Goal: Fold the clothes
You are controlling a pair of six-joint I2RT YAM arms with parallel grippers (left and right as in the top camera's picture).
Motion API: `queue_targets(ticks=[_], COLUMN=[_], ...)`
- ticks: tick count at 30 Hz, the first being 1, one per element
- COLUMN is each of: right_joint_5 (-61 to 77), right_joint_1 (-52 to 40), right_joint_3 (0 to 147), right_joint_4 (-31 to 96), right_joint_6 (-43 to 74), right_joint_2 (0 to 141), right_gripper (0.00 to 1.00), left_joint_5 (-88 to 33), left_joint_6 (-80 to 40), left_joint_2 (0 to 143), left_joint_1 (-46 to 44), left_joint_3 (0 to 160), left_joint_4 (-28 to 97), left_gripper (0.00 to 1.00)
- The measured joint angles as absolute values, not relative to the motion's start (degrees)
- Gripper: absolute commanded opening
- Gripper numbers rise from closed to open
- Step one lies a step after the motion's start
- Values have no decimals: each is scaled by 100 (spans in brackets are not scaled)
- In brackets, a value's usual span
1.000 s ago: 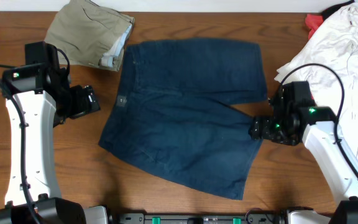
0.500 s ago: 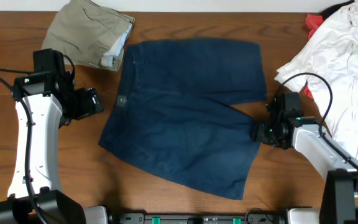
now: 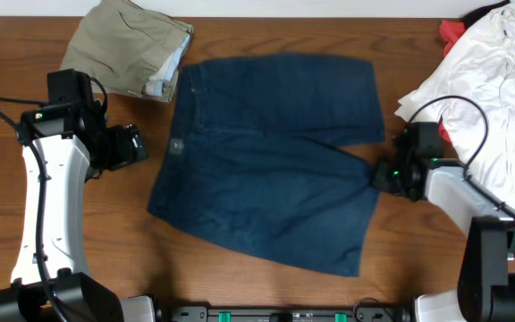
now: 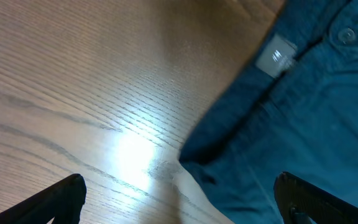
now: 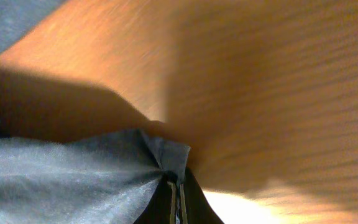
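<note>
I judge the folding hardly begun: the navy shorts (image 3: 271,152) lie flat and unfolded in the middle of the worktop (image 3: 119,259), my right claw (image 3: 380,174) pinching their hem corner, my left claw (image 3: 141,145) spread beside the waistband (the khaki garment (image 3: 128,45) looks already folded).

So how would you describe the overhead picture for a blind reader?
Navy shorts lie flat on a wooden table, the right gripper pinching one leg's edge and the left gripper beside the waistband. Folded khaki garment upper left, white clothes upper right.
</note>
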State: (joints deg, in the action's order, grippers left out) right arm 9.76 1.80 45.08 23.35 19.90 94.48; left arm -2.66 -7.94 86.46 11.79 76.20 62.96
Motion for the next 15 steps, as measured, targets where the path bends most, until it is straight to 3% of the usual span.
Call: queue_targets(ticks=[9, 10, 11, 12, 13, 15], right_joint_5=[893, 897, 902, 899, 904, 928], right_joint_1=[794, 803, 803, 803, 803, 803], right_joint_3=[5540, 5660, 5758, 5878, 5986, 6246], right_joint_4=[2517, 2571, 2635, 2753, 2899, 3334], right_joint_6=[1625, 1586, 1579, 1546, 1507, 1472], right_joint_2=[9526, 9526, 9526, 9526, 9526, 9526], right_gripper=[1, 14, 44, 82, 99, 99], left_joint_5=[-266, -266, -266, -266, -266, -270], left_joint_6=[-794, -794, -794, -794, -794, -788], left_joint_2=[8646, 8646, 8646, 8646, 8646, 8646], left_joint_1=[1179, 1179, 1179, 1179, 1179, 1179], left_joint_3=[7620, 7620, 7620, 7620, 7620, 7620], left_joint_4=[6222, 6198, 6156, 6117, 6099, 6121], left_gripper=[98, 98, 98, 98, 98, 98])
